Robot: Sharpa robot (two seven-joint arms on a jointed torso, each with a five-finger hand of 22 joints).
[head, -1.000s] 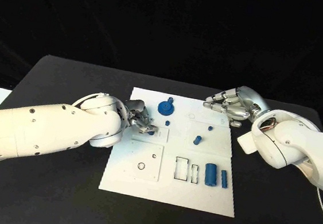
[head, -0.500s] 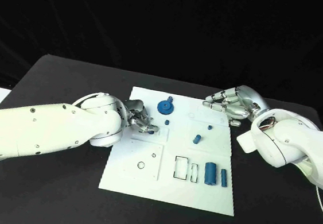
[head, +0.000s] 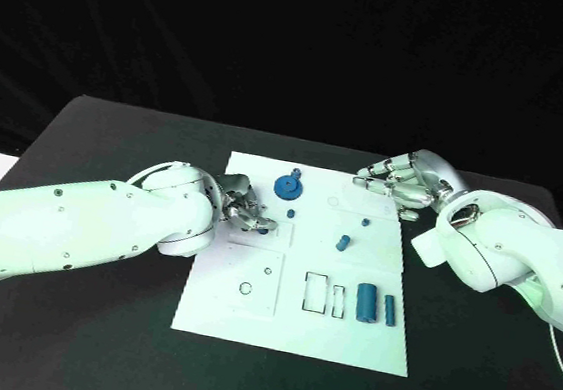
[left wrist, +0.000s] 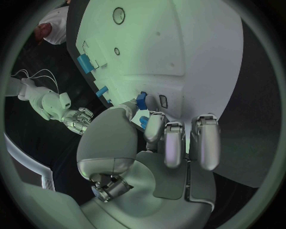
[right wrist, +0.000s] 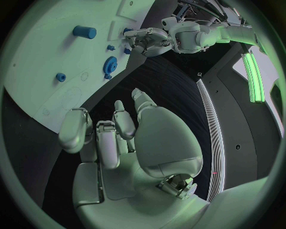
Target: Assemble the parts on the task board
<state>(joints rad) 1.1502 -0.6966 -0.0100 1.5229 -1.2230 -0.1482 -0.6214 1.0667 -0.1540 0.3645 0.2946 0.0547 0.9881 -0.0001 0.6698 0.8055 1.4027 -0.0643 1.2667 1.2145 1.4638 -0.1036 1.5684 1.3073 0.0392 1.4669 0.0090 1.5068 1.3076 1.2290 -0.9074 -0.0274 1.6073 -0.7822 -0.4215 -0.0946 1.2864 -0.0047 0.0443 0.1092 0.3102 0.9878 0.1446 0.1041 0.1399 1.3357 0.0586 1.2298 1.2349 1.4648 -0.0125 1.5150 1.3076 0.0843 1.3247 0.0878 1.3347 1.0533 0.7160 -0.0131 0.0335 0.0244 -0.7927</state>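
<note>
Matte black table; left robot hand pinches a small blue part, right robot hand curled empty.

Left hand pinching, right hand curled, empty

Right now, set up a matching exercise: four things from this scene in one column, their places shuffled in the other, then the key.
Things:
1. left hand
2. right hand
3. gear
4. two cylinders

Places:
A. at the far right corner of the board
B. lying side by side on the board's near right part
C. on the board, between the hands
D. over the board's left edge

Pairs: 1-D, 2-A, 3-C, 4-B
</note>
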